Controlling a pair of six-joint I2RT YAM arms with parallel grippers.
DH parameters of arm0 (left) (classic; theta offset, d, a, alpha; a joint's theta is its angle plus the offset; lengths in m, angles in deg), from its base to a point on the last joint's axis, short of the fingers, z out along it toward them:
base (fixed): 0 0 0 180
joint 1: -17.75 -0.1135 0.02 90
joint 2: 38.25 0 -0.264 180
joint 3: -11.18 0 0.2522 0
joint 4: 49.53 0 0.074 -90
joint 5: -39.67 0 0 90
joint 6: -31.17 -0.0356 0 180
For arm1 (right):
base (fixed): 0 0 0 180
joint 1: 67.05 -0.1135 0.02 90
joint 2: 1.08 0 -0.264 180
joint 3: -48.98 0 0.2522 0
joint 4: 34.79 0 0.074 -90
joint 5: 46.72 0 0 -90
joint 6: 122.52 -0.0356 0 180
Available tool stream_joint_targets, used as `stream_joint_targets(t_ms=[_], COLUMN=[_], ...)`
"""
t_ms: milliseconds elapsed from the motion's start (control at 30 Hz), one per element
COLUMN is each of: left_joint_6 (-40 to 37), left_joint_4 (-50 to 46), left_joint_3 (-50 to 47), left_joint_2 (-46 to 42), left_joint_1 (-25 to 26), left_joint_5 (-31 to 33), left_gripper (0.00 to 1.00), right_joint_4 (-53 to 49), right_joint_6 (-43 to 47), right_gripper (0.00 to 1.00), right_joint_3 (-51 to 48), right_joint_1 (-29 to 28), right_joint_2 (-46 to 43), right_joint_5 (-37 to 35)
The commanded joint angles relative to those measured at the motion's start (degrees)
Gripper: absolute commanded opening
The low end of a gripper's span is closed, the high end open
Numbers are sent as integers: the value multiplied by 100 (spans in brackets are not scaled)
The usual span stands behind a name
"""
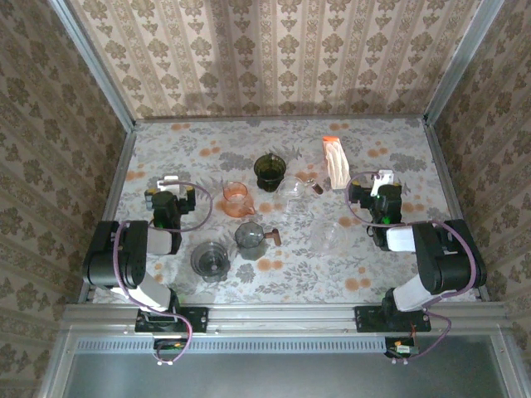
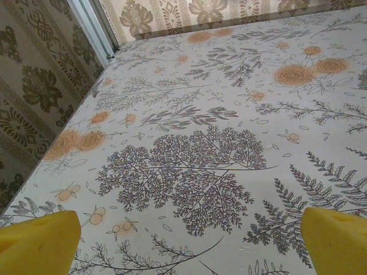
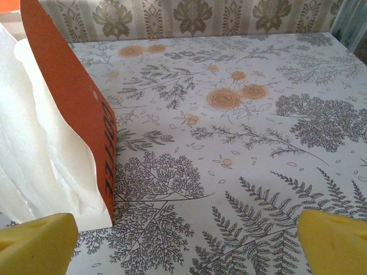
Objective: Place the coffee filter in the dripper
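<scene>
Step in hand, as I judge it: the R tool (image 3: 183, 255) must go to the filter pack (image 3: 77, 103) and take one paper; nothing is gripped yet. The R tool stands wide, its yellow pads (image 3: 34, 243) far apart with only the flowered surface (image 3: 258, 143) between them. The L tool (image 2: 183, 249) is also wide and holds nothing, over bare surface on the far L side. To do it well, I think: aim at the white filters (image 3: 40, 149) that stick out of the orange sleeve, not at the sleeve itself; bring one pad behind the outermost sheet and one in front, so only one sheet is pinched; close softly, because the paper is thin and probably creases or tears easily; pull along the opening, slowly, so the light pack does not tip or slide w/ it. In the R wrist view the pack is at approx. 10 o'clock from the tool, just beside the L pad and not between the pads. In the top view it is near the tool, also at approx. 10 o'clock. Possible drippers: a dark green dripper (image 1: 270, 172) at 9 o'clock from the R tool, beyond the pack, and a clear one (image 1: 295, 192) nearer; which is meant I cannot tell.
</scene>
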Motion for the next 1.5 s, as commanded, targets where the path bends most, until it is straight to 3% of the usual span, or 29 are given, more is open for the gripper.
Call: stream_joint_targets(t_ms=[0, 200, 367, 567, 700, 767, 800, 867, 967, 1067, 1200, 1300, 1467], left_joint_6=[128, 40, 219, 431, 1472, 2640, 3304, 3976, 4082, 4255, 5082, 4962, 4336], left_joint_4=[49, -231, -1273, -1421, -951, -1063, -1238, -1895, -2987, -2819, -2373, -3288, -5815], left_joint_3=[74, 22, 315, 392, 392, 238, 151, 233, 799, 878, 722, 1101, 1822], left_joint_2=[-113, -526, -1165, -1881, -2087, -2350, -2564, -2933, -3100, -3180, -3447, -3663, -3767], left_joint_1=[20, 106, 84, 67, -22, -74, -153, -383, -518, -505, -478, -149, 934], left_joint_5=[172, 198, 585, 397, 475, 871, 1014, 725, 13, -782, -1650, -2468, -3044], left_gripper=[100, 100, 100, 100, 100, 100, 100, 100, 100, 100, 100, 93, 81], right_joint_4=[-93, -829, -2681, -3622, -3925, -4542, -4335, -3773, -3652, -4074, -4521, -5008, -5573], right_joint_6=[0, -70, -398, -1385, -2840, -4095, -4142, -3946, -3591, -3164, -2401, -2107, -1693], right_gripper=[100, 100, 100, 100, 100, 100, 100, 100, 100, 100, 100, 100, 100], right_joint_3=[128, 436, 1271, 1574, 1603, 1660, 1594, 1451, 1569, 1822, 1969, 2196, 2575], right_joint_1=[55, 56, 43, -68, 12, 72, 129, 134, 68, -419, -1651, -2444, -3340], right_joint_2=[-43, -289, -599, -1223, -1639, -1747, -1720, -1642, -1527, -1657, -2038, -2042, -1599], right_joint_5=[147, -35, -584, -2035, -1718, -1815, -1546, -908, 312, 693, 748, 887, 1215])
